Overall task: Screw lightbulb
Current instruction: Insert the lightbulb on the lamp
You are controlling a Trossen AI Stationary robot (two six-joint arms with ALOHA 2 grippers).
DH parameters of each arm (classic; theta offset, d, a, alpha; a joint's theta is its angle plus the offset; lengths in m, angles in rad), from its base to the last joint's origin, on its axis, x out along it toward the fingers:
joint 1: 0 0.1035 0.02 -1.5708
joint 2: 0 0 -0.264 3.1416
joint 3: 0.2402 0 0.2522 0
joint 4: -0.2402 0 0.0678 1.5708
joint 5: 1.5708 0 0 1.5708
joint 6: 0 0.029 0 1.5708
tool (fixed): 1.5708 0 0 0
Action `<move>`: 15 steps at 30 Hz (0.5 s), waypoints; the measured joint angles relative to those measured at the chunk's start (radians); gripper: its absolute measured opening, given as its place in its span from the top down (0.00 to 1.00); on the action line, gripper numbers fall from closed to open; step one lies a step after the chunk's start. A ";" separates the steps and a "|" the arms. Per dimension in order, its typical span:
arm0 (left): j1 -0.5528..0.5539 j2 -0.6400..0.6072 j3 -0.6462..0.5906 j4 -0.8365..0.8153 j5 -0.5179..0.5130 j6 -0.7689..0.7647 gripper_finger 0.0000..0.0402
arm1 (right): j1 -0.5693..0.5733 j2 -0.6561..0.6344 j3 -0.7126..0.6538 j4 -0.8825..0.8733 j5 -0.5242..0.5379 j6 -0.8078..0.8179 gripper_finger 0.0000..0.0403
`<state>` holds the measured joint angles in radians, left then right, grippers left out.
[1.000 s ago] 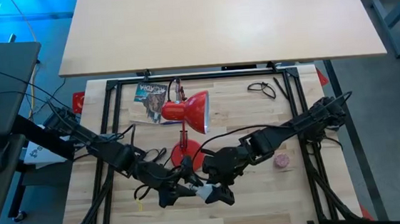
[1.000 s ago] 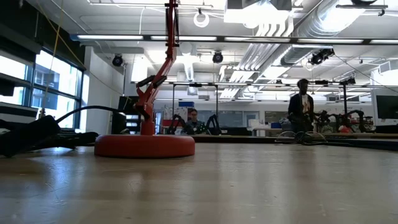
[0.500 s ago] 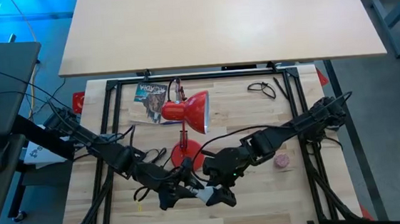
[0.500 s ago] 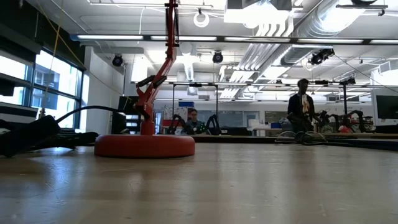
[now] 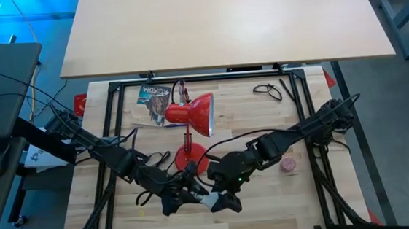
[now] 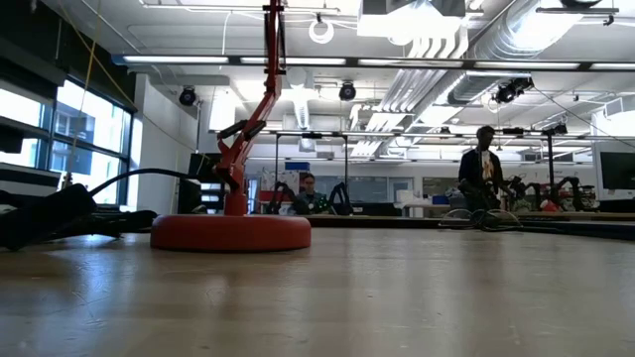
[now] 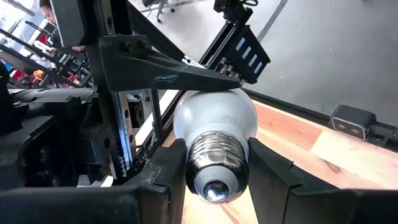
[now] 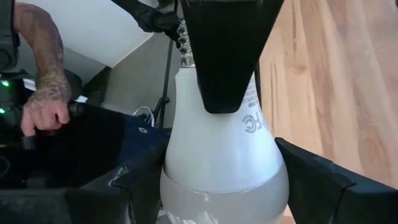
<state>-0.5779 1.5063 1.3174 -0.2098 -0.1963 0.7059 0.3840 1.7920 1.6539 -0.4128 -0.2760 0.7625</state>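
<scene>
The white lightbulb [image 5: 210,199] hangs in the air over the table's near edge, between my two grippers. My left gripper [image 7: 216,177] comes from the left and is shut on its silver screw base. My right gripper [image 8: 221,180] comes from the right and is shut on its white body. The red lamp stands behind them on its round base [image 5: 190,159], its shade [image 5: 193,114] facing toward the right. The low view shows only the lamp's base [image 6: 230,231] and stem, neither gripper. My left gripper pinches the screw base [image 7: 217,158] between its two fingers, one on each side of the threads. The base's end contact faces back toward the wrist. The bulb is clear of the table. My right gripper holds the bulb's wide white body [image 8: 217,155] between its two fingers [image 8: 140,177], coming from the dome end. The neck points away from it toward my left gripper. The bulb lies roughly level, clear of the table.
A pink ball [image 5: 288,164] lies on the near side of the right arm. Glasses [image 5: 267,90] and a printed packet [image 5: 153,96] lie at the far side. Black cables run by the lamp base. A person's hand [image 8: 43,112] shows beyond the table's near edge.
My left gripper's fingers have closed in on the bulb's screw base, and a little less of the white bulb shows between the grippers in the high view. Both arms have stayed where they were.
</scene>
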 joint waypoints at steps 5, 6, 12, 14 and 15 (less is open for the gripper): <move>-0.001 0.000 0.000 0.002 0.001 -0.017 0.71 | 0.000 0.001 0.000 0.012 -0.010 0.008 0.36; -0.001 0.000 0.000 0.002 0.001 -0.021 0.71 | 0.000 0.001 0.000 0.011 -0.012 0.015 0.36; -0.001 0.000 0.000 0.000 0.000 -0.023 0.71 | -0.002 0.001 0.000 0.004 -0.037 0.019 0.36; -0.001 0.000 0.001 0.001 0.000 -0.025 0.71 | -0.004 0.001 0.000 0.008 -0.054 -0.003 0.36; -0.001 0.000 0.001 0.001 0.000 -0.026 0.71 | -0.004 0.001 0.000 0.011 -0.056 -0.004 0.35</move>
<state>-0.5793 1.5063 1.3182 -0.2085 -0.1961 0.6800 0.3801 1.7927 1.6539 -0.4018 -0.3319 0.7586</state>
